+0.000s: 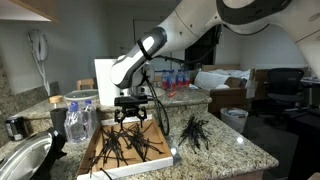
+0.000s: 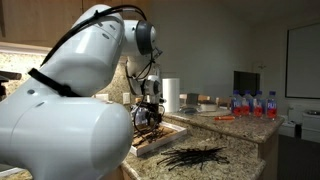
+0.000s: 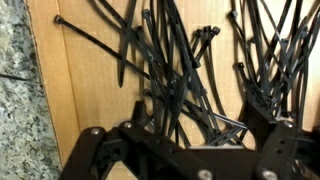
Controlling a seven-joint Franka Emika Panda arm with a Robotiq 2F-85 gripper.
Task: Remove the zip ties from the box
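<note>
Spread wide and empty, the jaws hang just above the zip ties [image 3: 170, 70] tangled in the box [image 3: 80, 120] beneath them, seemingly poised to pinch a clump and lift it out.

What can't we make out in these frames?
- Count of zip ties: tangled in wrist view, tiny in both exterior views.
- Near end of box: in an exterior view, robot's body covers it.
- Whether gripper touches them: too small there; wrist view is black on black.
</note>
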